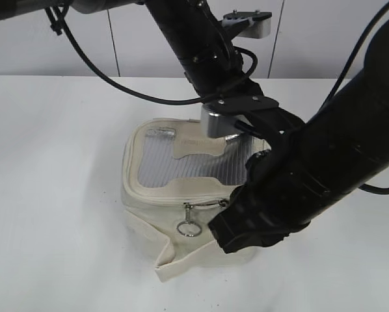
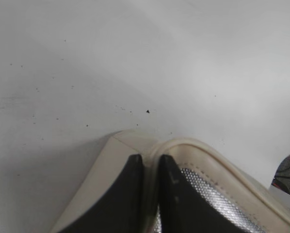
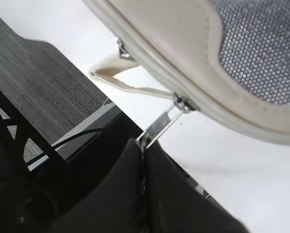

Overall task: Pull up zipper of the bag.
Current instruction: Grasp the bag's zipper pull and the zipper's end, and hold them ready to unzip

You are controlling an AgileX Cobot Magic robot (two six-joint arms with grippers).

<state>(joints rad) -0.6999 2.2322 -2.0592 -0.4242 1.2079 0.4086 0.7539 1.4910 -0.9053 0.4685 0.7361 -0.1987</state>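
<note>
Zipper (image 1: pixel 181 199) running round top rim of bag (image 1: pixel 175 208), bag sitting mid-surface (image 1: pixel 58 162). Right claw (image 3: pixel 144 144) pinching silver pull (image 3: pixel 163 124) tight; left claw (image 2: pixel 151 162) clamping bag rim, bracing. Grips seeming set; how much track remaining unclosed, cannot tell.

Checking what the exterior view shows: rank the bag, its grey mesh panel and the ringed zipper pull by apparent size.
1. bag
2. grey mesh panel
3. ringed zipper pull, clearly smallest
</note>
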